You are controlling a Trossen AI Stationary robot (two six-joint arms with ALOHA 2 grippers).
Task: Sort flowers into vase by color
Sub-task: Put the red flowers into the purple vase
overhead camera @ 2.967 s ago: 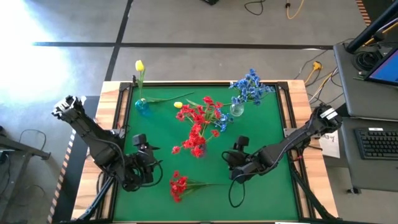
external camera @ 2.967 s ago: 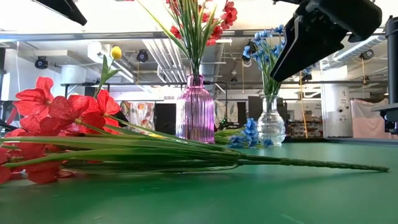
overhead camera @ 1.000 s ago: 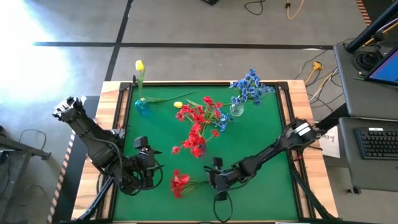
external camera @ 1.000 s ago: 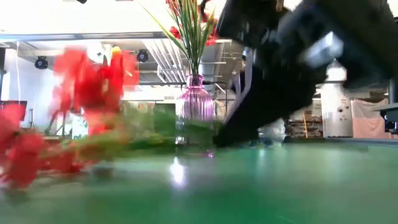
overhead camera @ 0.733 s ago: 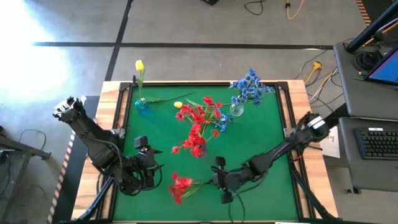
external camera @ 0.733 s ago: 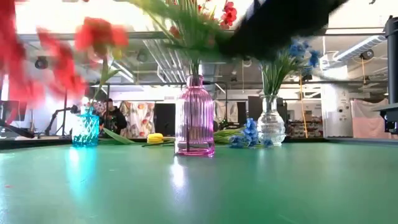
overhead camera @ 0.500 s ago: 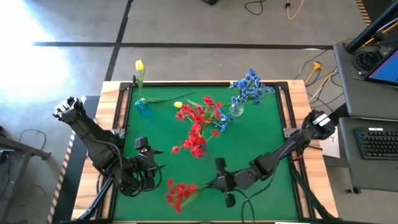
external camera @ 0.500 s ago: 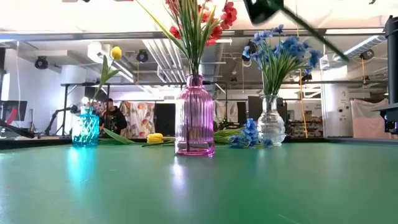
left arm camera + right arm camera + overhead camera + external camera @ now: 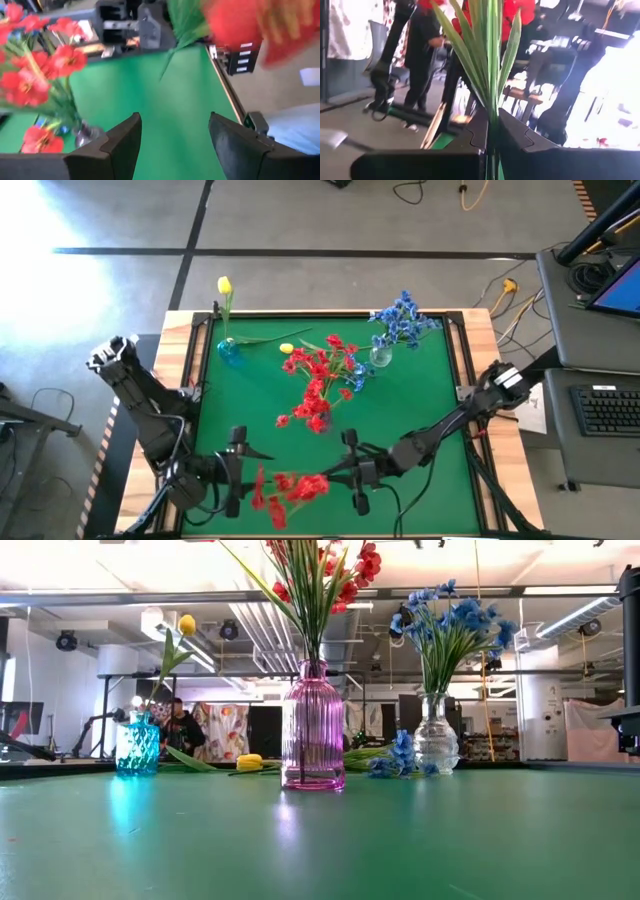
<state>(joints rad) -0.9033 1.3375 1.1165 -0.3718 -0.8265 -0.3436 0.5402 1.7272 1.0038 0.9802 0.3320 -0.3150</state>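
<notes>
Clamped tight on a thin green stem, the right gripper (image 9: pixel 345 473) holds a red blossom sprig (image 9: pixel 285 490) lifted above the green table mat (image 9: pixel 420 395) near the mat's front edge, the red cluster pointing toward the left arm; in the right wrist view the stem and its long green leaves (image 9: pixel 487 55) rise straight out from between the two dark fingers (image 9: pixel 512 132). Close beside that red cluster, the left gripper (image 9: pixel 232 470) hangs over the front left part of the mat with its fingers spread apart and nothing between them; its own wrist view shows bare green mat in the gap between the two fingers (image 9: pixel 117 145), with the blurred red blossoms overhead. Three vases stand on the mat. One ribbed pink glass vase (image 9: pixel 313 727) stands near the middle and carries a bunch of red blossoms (image 9: pixel 318 370) on green stems. One clear glass vase (image 9: pixel 436 736) stands toward the back right corner and carries the blue blossoms (image 9: pixel 402 318). One small turquoise glass vase (image 9: pixel 137 745) stands at the back left corner with a single yellow tulip-like bud (image 9: pixel 224 285) upright in it. A second yellow bud (image 9: pixel 287 349) lies flat on the mat along the back edge, between the turquoise vase and the pink one. One loose blue sprig (image 9: pixel 400 754) lies on the mat just beside the clear vase, on the side facing the pink vase. Beyond the table, in the low view, a person (image 9: pixel 180 730) shows in the room behind the turquoise vase.
</notes>
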